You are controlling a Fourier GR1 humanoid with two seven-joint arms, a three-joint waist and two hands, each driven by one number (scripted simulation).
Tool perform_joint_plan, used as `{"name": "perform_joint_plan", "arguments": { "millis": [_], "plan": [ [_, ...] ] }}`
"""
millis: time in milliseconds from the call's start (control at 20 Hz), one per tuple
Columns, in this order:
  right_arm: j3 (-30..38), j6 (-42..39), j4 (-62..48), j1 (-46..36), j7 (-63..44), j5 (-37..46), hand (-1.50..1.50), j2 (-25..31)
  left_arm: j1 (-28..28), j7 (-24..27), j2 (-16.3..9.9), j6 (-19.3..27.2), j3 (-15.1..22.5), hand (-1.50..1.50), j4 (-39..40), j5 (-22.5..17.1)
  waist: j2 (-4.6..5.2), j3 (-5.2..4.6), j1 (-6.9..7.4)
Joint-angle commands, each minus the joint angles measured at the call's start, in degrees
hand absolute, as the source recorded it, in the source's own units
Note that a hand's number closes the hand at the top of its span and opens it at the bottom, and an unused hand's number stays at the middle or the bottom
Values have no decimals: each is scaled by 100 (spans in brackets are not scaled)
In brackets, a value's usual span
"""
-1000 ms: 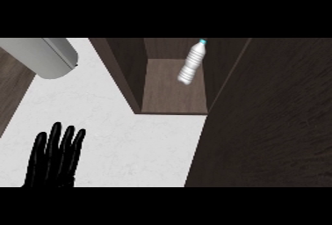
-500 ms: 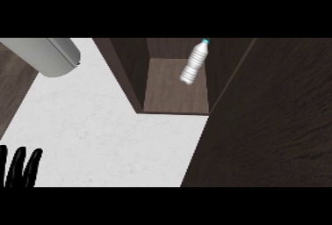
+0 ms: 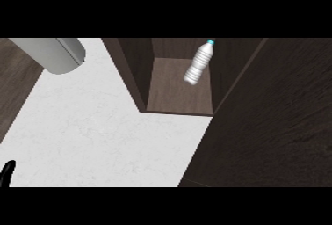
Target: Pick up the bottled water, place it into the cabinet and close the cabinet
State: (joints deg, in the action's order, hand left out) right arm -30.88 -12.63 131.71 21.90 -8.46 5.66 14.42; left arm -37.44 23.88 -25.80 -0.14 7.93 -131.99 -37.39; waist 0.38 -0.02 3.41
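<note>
Only a black fingertip sliver of the left hand (image 3: 7,171) shows at the lower left edge of the head view; whether its fingers are apart or together cannot be told. The right hand does not show.

The sliver lies over the white, faintly marbled stone counter (image 3: 103,136), a flat matte surface. Dark wood flooring borders the counter on the left.

Farther up, the dark brown wooden cabinet (image 3: 178,90) stands open, its interior a rectangular bay with a grained shelf. Inside it is the clear ribbed plastic water bottle with a blue cap (image 3: 198,63), long axis tilted, cap toward the upper right.

The broad dark wood cabinet door (image 3: 272,123) fills the right side. A pale grey cylindrical object (image 3: 55,52) sits at the upper left.
</note>
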Motion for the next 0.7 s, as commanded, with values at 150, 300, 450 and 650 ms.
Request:
{"name": "perform_joint_plan", "arguments": {
  "millis": [150,300,450,650],
  "plan": [
    [-1090,391,-530,-1075,-872,-361,150,-1390,-372,68,-210,-576,-564,-150,-61,-573,-26,-20,80],
    [-968,920,-1059,-1930,-1064,-609,150,-1413,-736,236,-334,-1097,-1047,-150,84,-937,-31,-16,77],
    [-977,1562,-1064,-2766,-1689,-964,150,-1426,-1192,340,-204,-1317,-1261,-150,-120,-1057,-49,-9,15],
    [-339,2011,-1680,-3592,-1653,-1595,150,-1432,-1537,599,-264,-2255,-1810,-150,434,-1501,-50,-7,-11]
  ]
}}
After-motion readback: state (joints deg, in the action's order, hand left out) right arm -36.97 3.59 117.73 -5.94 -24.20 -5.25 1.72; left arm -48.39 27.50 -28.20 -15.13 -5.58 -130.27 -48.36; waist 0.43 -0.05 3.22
